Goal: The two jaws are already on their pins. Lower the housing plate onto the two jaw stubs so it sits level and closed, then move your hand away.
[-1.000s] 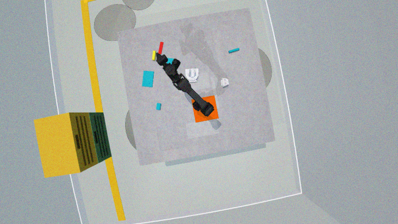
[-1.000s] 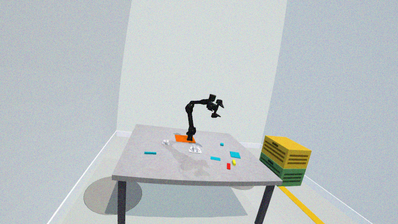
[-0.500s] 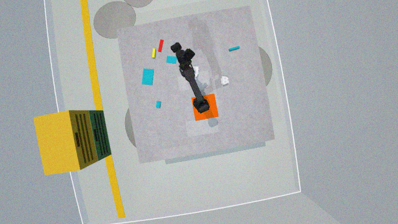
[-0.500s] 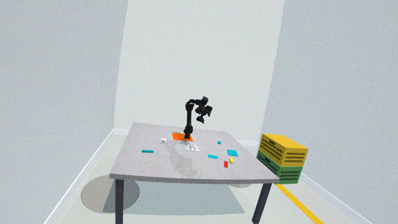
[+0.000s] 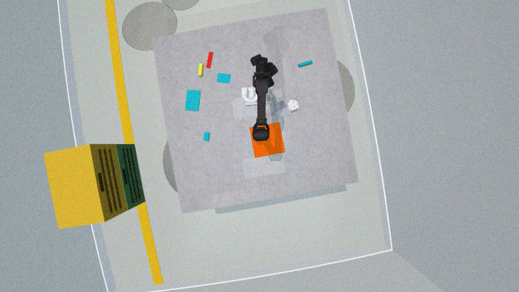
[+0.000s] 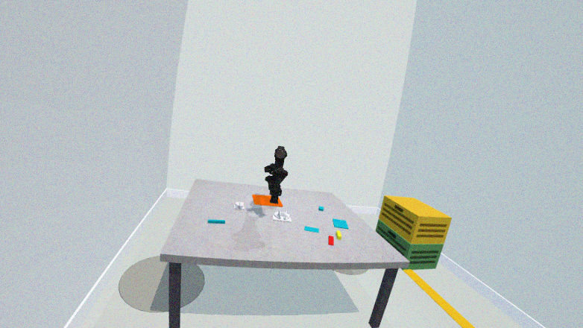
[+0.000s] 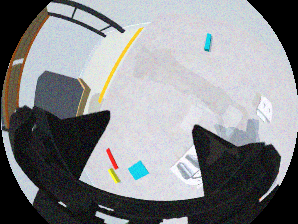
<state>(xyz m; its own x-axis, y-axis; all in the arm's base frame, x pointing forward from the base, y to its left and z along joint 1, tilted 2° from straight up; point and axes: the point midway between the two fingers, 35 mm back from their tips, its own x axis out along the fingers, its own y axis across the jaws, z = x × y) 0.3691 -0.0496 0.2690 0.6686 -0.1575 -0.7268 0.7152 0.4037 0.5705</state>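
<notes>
With fingers spread and holding nothing, the gripper (image 5: 263, 63) (image 6: 268, 173) (image 7: 152, 121) appears to be in the pickup approach; next, align above the plate (image 5: 293, 105) (image 6: 239, 206) (image 7: 264, 108), apparently the smaller white part.

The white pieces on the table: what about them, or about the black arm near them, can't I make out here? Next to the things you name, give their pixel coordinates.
- Top view: the right edge of the larger white piece (image 5: 249, 95) (image 6: 282, 217) (image 7: 184, 172), behind the arm (image 5: 261, 105) (image 6: 276, 175).
- Wrist view: that piece's right part, behind one of the fingers.
- Exterior view: fine detail of the smaller white piece (image 5: 293, 105) (image 6: 239, 205) (image 7: 264, 109), too small and grainy.
</notes>
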